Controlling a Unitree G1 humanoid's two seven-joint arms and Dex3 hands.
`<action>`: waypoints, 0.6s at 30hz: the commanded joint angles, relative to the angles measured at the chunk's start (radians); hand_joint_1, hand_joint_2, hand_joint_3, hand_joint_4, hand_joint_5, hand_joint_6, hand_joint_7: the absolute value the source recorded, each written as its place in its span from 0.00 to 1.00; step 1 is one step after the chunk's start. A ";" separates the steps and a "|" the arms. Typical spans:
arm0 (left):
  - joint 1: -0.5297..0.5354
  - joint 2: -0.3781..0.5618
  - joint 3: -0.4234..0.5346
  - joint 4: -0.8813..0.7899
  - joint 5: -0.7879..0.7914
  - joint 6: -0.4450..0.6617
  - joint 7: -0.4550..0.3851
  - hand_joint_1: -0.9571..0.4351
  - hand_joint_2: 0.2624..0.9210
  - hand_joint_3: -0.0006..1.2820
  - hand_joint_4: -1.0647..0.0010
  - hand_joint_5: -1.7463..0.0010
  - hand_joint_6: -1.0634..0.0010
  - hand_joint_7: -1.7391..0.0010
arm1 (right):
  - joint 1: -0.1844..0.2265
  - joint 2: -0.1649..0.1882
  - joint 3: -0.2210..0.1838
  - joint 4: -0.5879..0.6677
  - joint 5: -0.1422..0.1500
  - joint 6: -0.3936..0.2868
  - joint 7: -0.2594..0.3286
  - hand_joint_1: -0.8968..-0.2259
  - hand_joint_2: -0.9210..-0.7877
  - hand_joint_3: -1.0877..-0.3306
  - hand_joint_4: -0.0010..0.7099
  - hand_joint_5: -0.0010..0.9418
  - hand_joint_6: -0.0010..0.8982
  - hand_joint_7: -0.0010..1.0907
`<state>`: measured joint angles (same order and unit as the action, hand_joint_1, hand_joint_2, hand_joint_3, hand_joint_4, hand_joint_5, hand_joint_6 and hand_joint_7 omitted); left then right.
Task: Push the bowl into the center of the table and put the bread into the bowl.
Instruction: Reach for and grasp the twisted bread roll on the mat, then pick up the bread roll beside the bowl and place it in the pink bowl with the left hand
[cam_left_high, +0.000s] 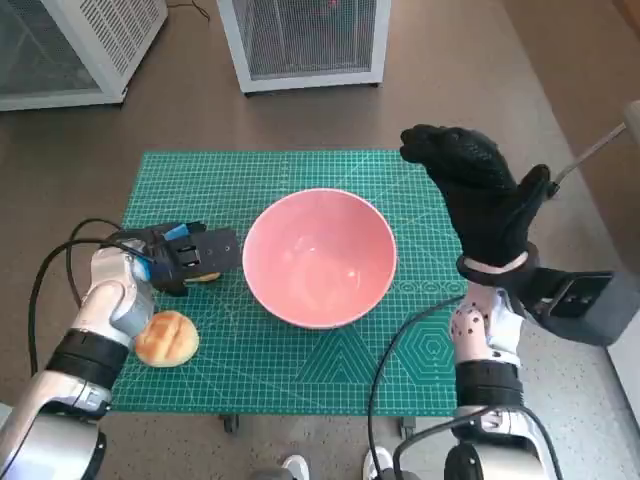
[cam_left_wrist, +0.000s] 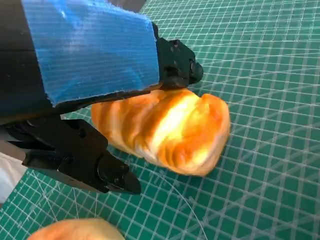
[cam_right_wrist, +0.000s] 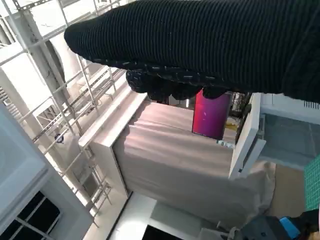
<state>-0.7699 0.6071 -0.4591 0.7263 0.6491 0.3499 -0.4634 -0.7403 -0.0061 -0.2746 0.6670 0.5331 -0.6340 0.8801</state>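
1. The pink bowl (cam_left_high: 320, 257) sits near the counter's middle.
2. The left hand (cam_left_high: 185, 257) pinches a bread loaf (cam_left_wrist: 165, 130) just beside the bowl, toward the counter's left edge.
3. The right hand (cam_left_high: 480, 195) hovers spread, holding nothing.

Green cutting mat (cam_left_high: 300, 370) with white grid covers the table. Two white mesh-fronted cabinets (cam_left_high: 305, 40) stand on the brown floor (cam_left_high: 460, 80) beyond the far edge. Shoe tips (cam_left_high: 295, 466) show at the near edge. Right wrist view: white shelving (cam_right_wrist: 75, 100), magenta panel (cam_right_wrist: 210, 117).
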 joint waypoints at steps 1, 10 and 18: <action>-0.031 -0.034 -0.025 0.121 0.026 -0.049 0.061 0.68 0.83 0.03 0.82 0.98 0.67 0.97 | 0.034 -0.005 0.001 -0.011 0.002 0.018 -0.011 0.42 0.00 0.58 0.32 0.00 0.39 0.00; -0.044 -0.051 -0.055 0.261 0.068 -0.161 0.245 0.83 0.97 0.09 0.45 0.50 0.37 0.93 | 0.047 -0.004 0.001 -0.034 0.009 0.034 -0.008 0.43 0.00 0.58 0.32 0.00 0.39 0.00; -0.047 -0.028 -0.047 0.298 0.066 -0.255 0.333 0.71 1.00 0.17 0.52 0.18 0.53 0.37 | 0.067 -0.003 0.006 -0.077 0.013 0.045 -0.011 0.43 0.00 0.57 0.32 0.00 0.39 0.00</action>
<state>-0.8349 0.5724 -0.5023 1.0013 0.7120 0.1247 -0.1356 -0.7087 -0.0056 -0.2724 0.6008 0.5451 -0.6011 0.8773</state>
